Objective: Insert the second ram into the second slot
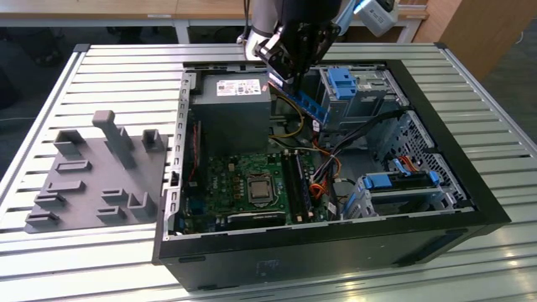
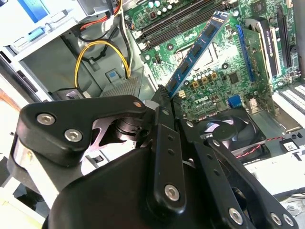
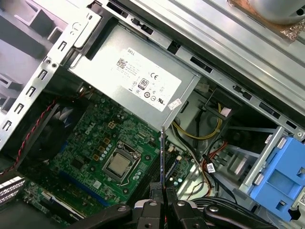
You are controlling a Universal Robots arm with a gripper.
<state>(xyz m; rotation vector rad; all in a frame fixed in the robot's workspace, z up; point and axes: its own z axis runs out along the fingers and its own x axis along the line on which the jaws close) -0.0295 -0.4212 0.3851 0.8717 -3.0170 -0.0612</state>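
Black-fingered gripper (image 2: pixel 167 95) is clamping the thin blue memory stick (image 2: pixel 198 50) tilted, well apart from the dark slots (image 2: pixel 176 20) of the green motherboard (image 2: pixel 217 95), so I'm judging it needs squaring parallel.

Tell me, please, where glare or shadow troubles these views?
Exterior view: glare streaks the table beside the case. Second wrist view: the claw looks dark, the second ram it grips evenly lit. First wrist view: power supply bright, fan in shadow.

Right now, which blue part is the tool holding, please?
The thin ram stick, clamped in the tool; both chunky blue clips sit apart, untouched.
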